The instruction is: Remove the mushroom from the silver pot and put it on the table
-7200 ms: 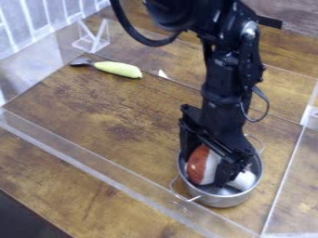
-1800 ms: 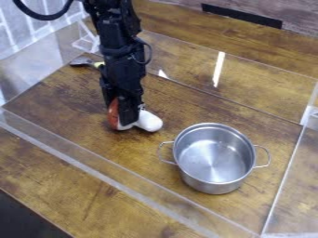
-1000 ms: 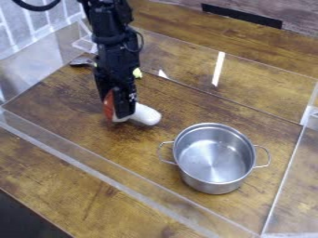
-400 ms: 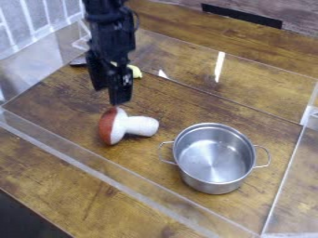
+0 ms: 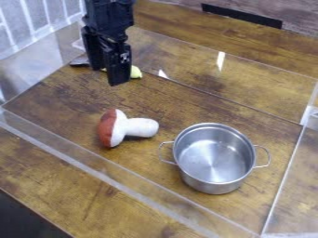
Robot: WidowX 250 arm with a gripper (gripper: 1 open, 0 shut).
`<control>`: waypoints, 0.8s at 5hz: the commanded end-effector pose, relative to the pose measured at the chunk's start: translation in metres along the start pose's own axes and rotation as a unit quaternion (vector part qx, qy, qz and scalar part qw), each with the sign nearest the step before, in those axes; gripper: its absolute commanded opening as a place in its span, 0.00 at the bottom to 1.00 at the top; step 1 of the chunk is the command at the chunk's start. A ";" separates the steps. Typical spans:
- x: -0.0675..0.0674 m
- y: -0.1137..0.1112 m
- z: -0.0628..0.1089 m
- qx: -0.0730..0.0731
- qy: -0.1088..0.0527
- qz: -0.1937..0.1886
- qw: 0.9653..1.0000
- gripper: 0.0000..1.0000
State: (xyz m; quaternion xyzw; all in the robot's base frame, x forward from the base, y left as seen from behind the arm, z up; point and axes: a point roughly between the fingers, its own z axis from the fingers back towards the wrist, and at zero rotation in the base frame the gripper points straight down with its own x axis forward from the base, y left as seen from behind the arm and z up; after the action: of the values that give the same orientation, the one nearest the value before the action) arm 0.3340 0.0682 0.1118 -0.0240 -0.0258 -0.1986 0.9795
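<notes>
The mushroom [image 5: 125, 127] lies on its side on the table [image 5: 236, 102], its reddish-brown cap pointing left and white stem pointing right toward the silver pot [image 5: 217, 156], which sits just beside it. The gripper [image 5: 110, 72] hangs above and behind the mushroom, pointing down, fingers spread and holding nothing.

No legible text, label or number on anything
</notes>
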 end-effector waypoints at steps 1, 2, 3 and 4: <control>-0.004 0.018 0.008 0.014 -0.021 0.001 1.000 1.00; -0.008 0.013 0.008 0.012 -0.022 -0.003 1.000 1.00; -0.010 0.009 0.009 0.009 -0.025 -0.003 1.000 1.00; -0.011 0.005 0.008 0.007 -0.026 -0.006 1.000 1.00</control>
State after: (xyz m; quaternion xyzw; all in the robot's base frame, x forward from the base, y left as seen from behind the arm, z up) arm 0.3233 0.0760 0.0920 -0.0421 -0.0149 -0.2024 0.9783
